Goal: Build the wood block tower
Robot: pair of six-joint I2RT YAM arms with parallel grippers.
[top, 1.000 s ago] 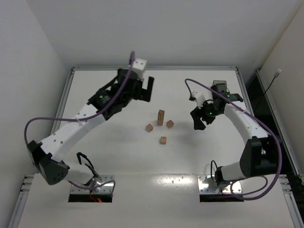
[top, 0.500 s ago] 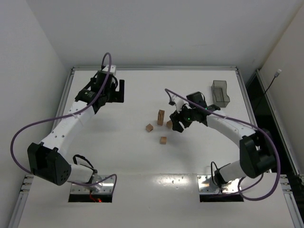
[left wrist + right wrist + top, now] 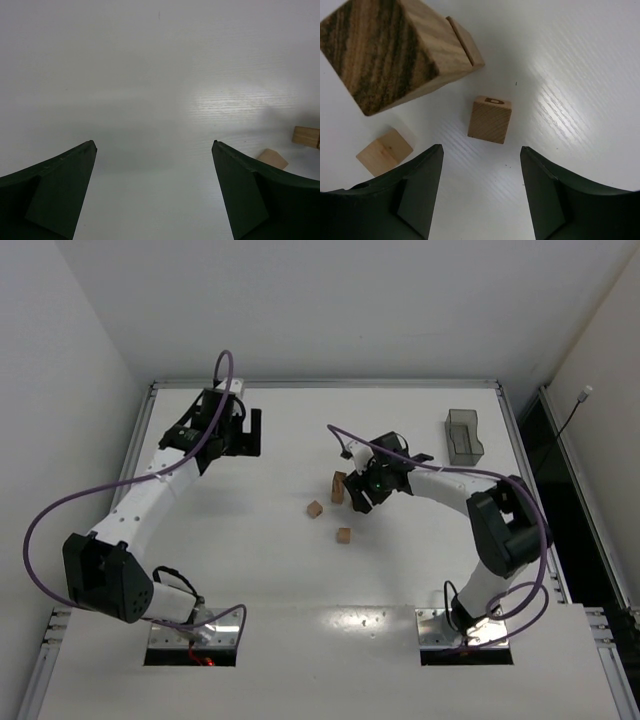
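Roughly at the middle of the white table point(image 3: 420, 570), a narrow upright column of tan wood point(image 3: 339, 486) stands on end; from above I cannot tell whether it is one long piece or several stacked. Two small light-brown wooden cubes lie nearer the arm bases, the left cube point(image 3: 315, 509) near the column's foot and the near cube point(image 3: 344, 535) a little further out, each apart from the column and from the other. The right gripper point(image 3: 358, 499) hangs just beside the column on its right, jaws spread and gripping nothing. From its wrist camera, past its dark fingers point(image 3: 420, 190), a dark-grained wooden block point(image 3: 385, 50) looms at upper left with a thinner wooden piece point(image 3: 465, 42) against its far side, a lettered cube point(image 3: 490, 120) stands on the table, and a plain cube point(image 3: 385, 151) lies at lower left. The left gripper point(image 3: 252, 430) sits well apart toward the far left, jaws likewise spread and empty; between its fingers point(image 3: 55, 190) is bare table, with two tan pieces at the right edge, one point(image 3: 306, 136) clear and one point(image 3: 272, 159) partly hidden. A dark translucent rectangular bin point(image 3: 463, 435) stands at far right.
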